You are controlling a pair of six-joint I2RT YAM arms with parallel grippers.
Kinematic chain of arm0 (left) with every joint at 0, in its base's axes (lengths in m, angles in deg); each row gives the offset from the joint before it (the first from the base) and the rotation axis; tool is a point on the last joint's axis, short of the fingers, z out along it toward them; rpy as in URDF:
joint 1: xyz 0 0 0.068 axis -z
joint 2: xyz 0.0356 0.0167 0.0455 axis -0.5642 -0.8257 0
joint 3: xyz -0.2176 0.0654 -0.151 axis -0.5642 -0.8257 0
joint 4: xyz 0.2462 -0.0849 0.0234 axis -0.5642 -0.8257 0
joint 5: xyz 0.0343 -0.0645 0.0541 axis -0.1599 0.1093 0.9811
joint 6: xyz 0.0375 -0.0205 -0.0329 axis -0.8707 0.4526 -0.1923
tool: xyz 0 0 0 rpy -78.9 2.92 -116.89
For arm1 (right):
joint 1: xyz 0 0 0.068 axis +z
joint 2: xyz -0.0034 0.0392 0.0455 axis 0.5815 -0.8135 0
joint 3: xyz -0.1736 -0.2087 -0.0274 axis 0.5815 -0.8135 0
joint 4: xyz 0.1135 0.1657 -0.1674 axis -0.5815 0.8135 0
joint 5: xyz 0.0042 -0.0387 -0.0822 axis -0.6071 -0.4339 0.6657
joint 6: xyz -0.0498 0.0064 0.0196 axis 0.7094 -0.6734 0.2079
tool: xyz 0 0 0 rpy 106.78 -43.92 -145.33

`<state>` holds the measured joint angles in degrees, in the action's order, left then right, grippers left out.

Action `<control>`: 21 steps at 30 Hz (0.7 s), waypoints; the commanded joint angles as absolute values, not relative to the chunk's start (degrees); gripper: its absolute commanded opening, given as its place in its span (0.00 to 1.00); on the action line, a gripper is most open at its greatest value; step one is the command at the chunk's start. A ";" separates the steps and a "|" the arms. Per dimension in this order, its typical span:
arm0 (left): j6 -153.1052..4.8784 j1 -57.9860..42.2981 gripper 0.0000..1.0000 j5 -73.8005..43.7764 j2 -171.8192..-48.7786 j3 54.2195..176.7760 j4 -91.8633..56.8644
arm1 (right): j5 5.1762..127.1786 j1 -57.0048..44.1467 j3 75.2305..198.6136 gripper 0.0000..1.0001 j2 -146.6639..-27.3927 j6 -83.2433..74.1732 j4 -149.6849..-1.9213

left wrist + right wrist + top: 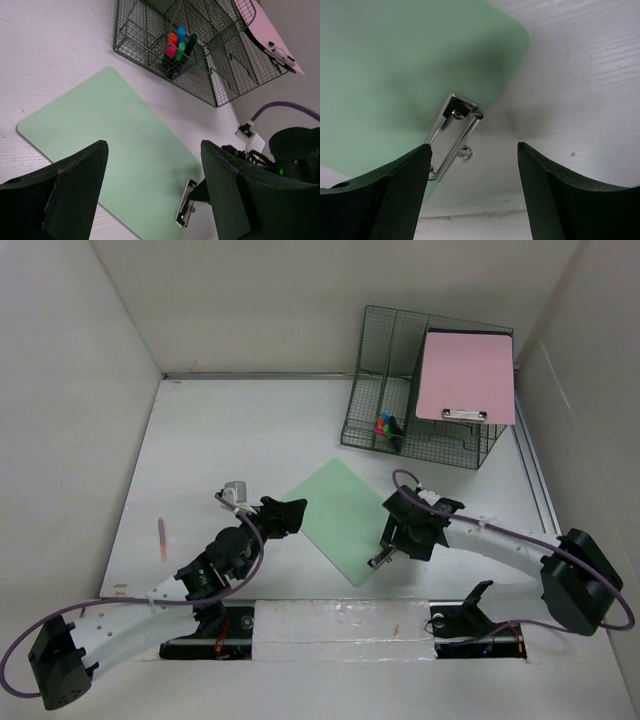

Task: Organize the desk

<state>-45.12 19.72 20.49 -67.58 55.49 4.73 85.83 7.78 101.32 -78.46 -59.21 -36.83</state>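
Note:
A green clipboard [338, 512] lies flat on the white desk [220, 430], its metal clip [382, 558] at the near corner. My right gripper [396, 542] hovers over that clip, open; in the right wrist view the clip [452, 132] sits just beyond my left finger [395, 195], with bare desk [580, 75] between the jaws. My left gripper [286, 516] stands open at the board's left edge; its wrist view looks across the green clipboard [110, 145] to the clip [185, 202]. A pink clipboard [466, 375] stands in the rack.
A dark green wire-mesh rack [372, 380] stands at the back right and holds coloured markers [385, 426]. A pink pen [161, 538] lies on the desk at the left. White walls border the desk on three sides.

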 commanded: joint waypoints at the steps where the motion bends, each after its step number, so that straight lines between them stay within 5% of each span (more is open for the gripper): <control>1: -44.47 19.18 0.70 21.81 -66.89 57.74 4.57 | 89.02 11.19 103.56 0.74 -81.78 -63.55 -34.91; 7: -44.47 19.18 0.70 21.82 -66.62 57.65 4.30 | 90.78 15.77 108.83 0.71 -92.07 -64.25 -36.94; 13: -44.56 19.18 0.70 20.85 -66.80 57.65 4.74 | 93.49 21.91 113.23 0.53 -95.25 -65.56 -31.17; 19: -44.56 19.18 0.70 20.67 -67.06 57.39 5.09 | 95.61 23.24 112.62 0.55 -87.36 -69.43 -27.44; 21: -44.56 19.18 0.70 20.32 -66.97 57.39 5.27 | 96.05 23.24 112.09 0.69 -84.97 -69.18 -30.24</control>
